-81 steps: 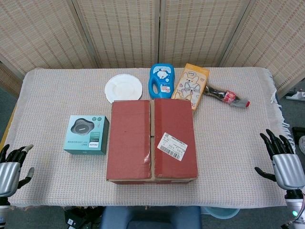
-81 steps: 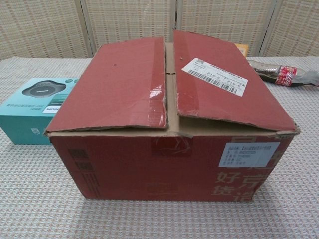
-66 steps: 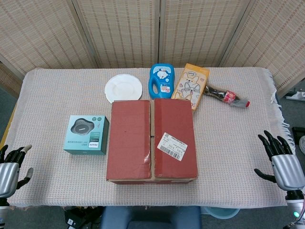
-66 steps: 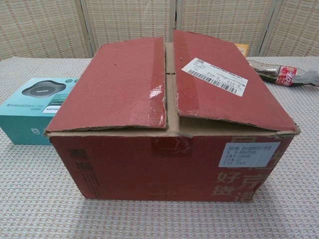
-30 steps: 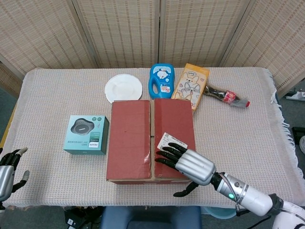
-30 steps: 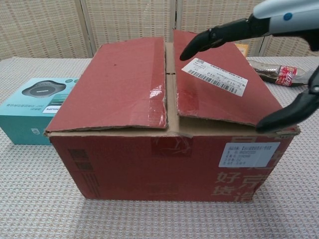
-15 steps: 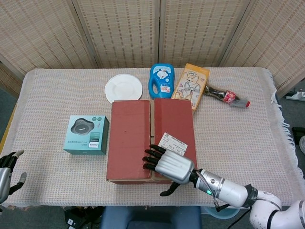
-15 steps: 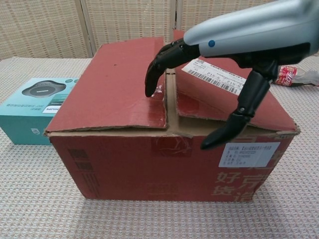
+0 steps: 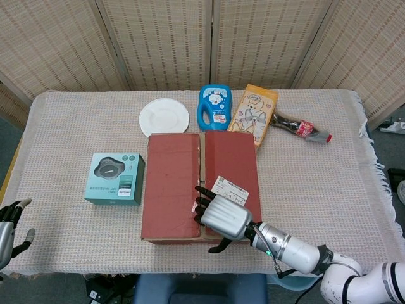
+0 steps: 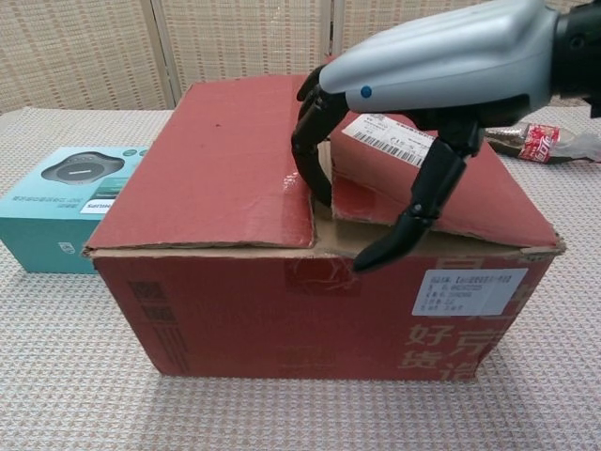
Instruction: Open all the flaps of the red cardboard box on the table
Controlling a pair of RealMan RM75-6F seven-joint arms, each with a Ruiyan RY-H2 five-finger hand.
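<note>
The red cardboard box (image 9: 171,190) stands mid-table with its two top flaps down, the left flap (image 10: 216,160) and the right flap (image 10: 488,202), which carries a white label (image 9: 229,190). My right hand (image 9: 220,215) hovers over the near end of the seam. Its fingers (image 10: 313,141) are apart and curve down into the gap between the flaps, and its thumb (image 10: 394,235) hangs in front of the right flap's near edge. It holds nothing. My left hand (image 9: 7,229) is off the table's near left corner, fingers apart and empty.
A teal product box (image 9: 114,178) lies just left of the red box. Behind it are a white plate (image 9: 164,117), a blue detergent bottle (image 9: 215,107), an orange snack bag (image 9: 253,114) and a cola bottle (image 9: 302,128) lying on its side.
My right hand swung in from the table's right edge to the box, and its fingers have dropped into the seam between the flaps. The left hand shifted slightly. The flaps have not moved.
</note>
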